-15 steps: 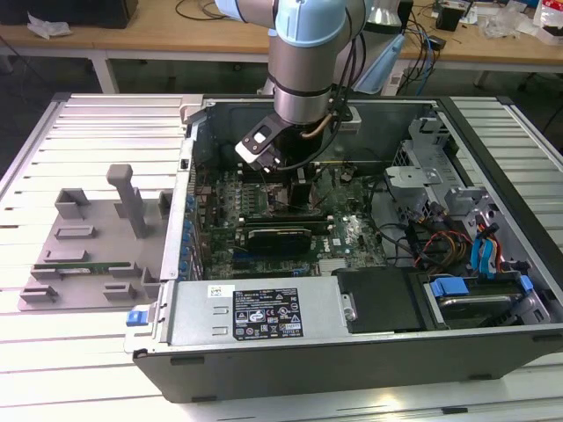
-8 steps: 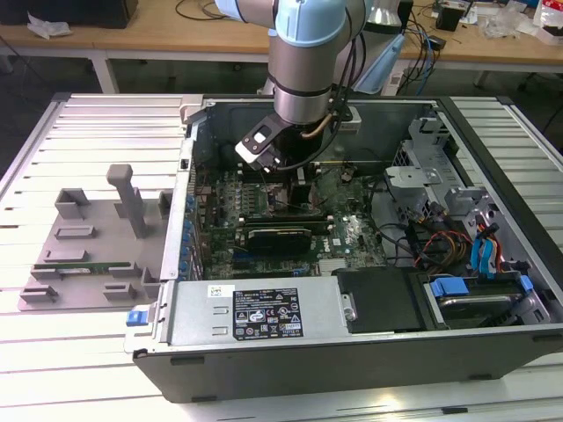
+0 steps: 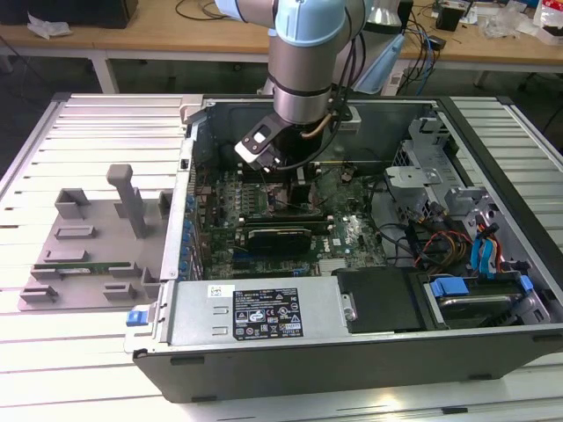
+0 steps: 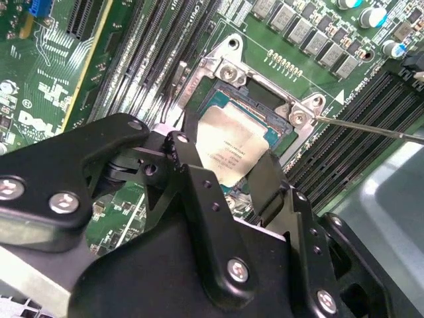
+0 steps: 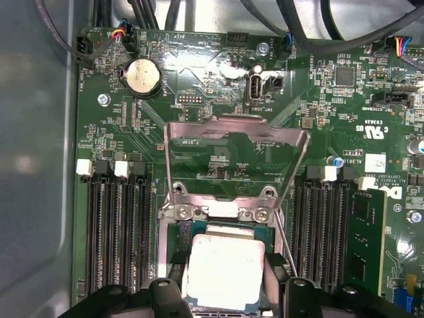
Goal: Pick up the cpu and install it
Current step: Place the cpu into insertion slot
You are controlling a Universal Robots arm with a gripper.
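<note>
The cpu (image 4: 228,147), a flat square chip with a silver top, sits between my gripper's (image 4: 228,169) two black fingers (image 4: 191,162), which are shut on its two opposite edges. It hangs right over the open socket (image 4: 265,99) on the green motherboard; whether it rests in the socket I cannot tell. In the first wrist view the cpu (image 5: 223,271) lies just below the raised metal load plate (image 5: 235,132), with my gripper (image 5: 223,288) around it. In the exterior view my arm (image 3: 303,79) reaches down into the open computer case (image 3: 352,352).
Memory slots (image 5: 119,225) flank the socket on both sides. A thin metal lever (image 4: 371,126) sticks out beside the socket. A green circuit board stands nearer the case front. Grey tray blocks (image 3: 88,237) stand on the table at the exterior view's left.
</note>
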